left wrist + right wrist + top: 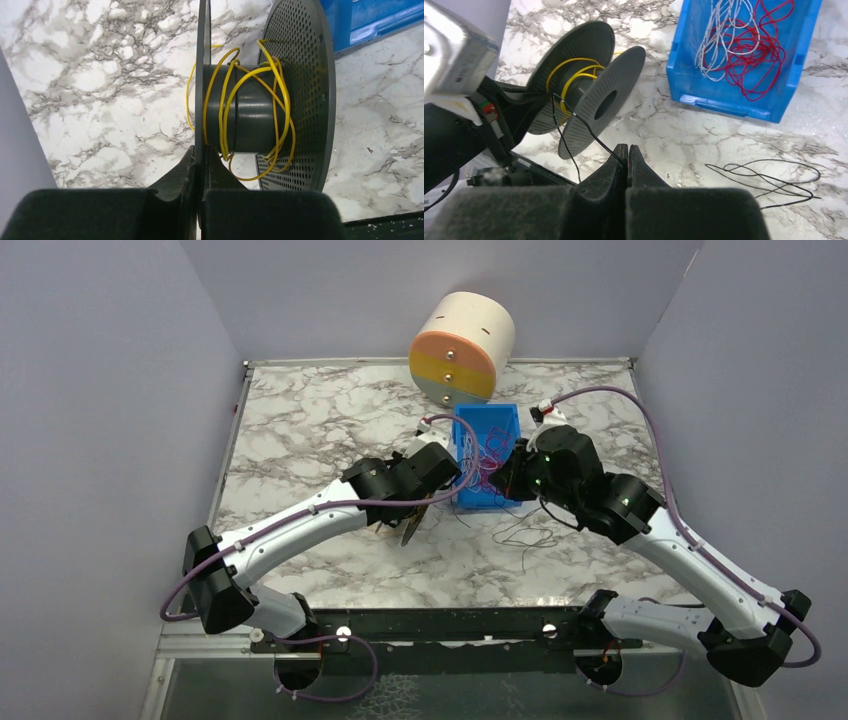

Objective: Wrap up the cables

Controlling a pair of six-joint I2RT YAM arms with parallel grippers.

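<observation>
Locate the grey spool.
Top view, mid-table: the grey spool is clamped by one flange in the left gripper, beside the near-left corner of the blue bin.

Pale lilac walls (100,390) enclose a grey-veined white marble-patterned tabletop (300,430) on three sides under even light.

I see a marble-patterned worktop (300,420), white with grey veining, closed in by plain lilac walls (100,390) on the left, back and right. A black rail (450,625) runs along its near edge. At the back a squat drum (462,348) lies on its side against the rear wall. Its body is cream, its round face is banded orange, yellow and grey, and three small metal studs run down the middle of that face. Just in front of it stands an open blue plastic bin (478,502). Left of the bin I see a dark grey spool (626,75) with perforated flanges, tilted.
</observation>
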